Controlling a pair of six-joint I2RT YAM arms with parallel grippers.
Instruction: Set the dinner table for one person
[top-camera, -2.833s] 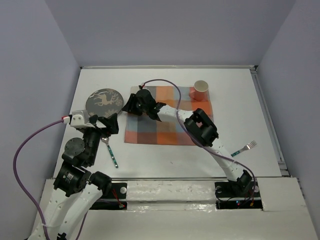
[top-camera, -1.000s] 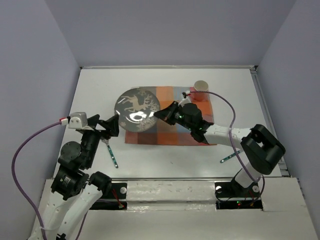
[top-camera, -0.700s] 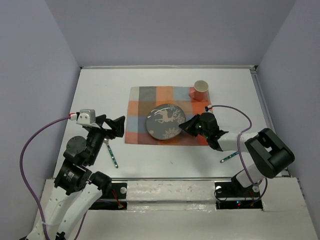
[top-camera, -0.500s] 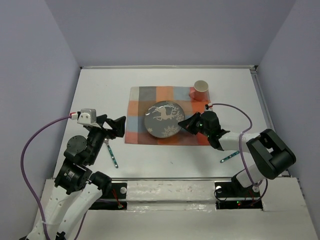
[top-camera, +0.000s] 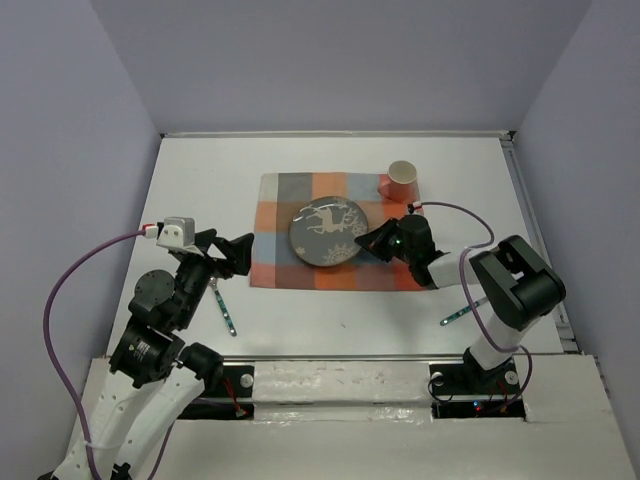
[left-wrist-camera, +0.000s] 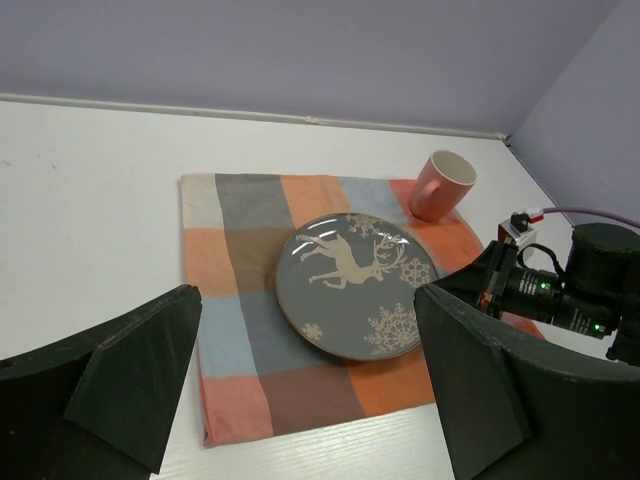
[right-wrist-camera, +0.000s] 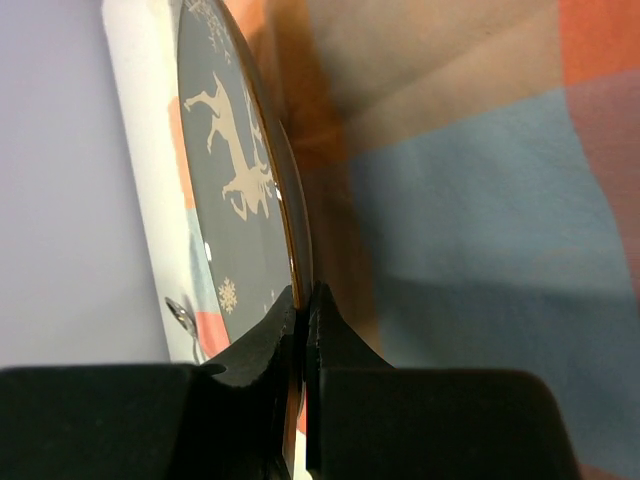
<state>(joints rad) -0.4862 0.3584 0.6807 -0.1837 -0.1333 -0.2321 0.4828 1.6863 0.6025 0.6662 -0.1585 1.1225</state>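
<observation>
— Right tool (right-wrist-camera: 303, 300) pinches the rim of the grey reindeer plate (top-camera: 328, 232), pictured over the checked cloth (top-camera: 275, 200). Left tool (top-camera: 235, 250) hangs spread and empty just off the cloth's left edge. What could go wrong from here?

— Taking it from the largest thing down: the white tabletop (top-camera: 200, 170) runs under both arms and carries everything. It looks smooth, so the cloth could slide or ruck if the plate were dragged across it. The plate is held only by a thin edge grip, so a twist of the wrist might let it slip free and drop. A sweep toward the cloth's far right corner could knock over the pink cup (top-camera: 401, 181) standing there. Whether the plate lies flat I cannot tell.

— And the count?

— One tabletop, one cloth, one plate, one cup and two utensils with green handles. The left utensil (top-camera: 226, 312) lies on bare tabletop beside the left arm. The right utensil (top-camera: 452, 318) lies by the right arm, its head hidden.
</observation>
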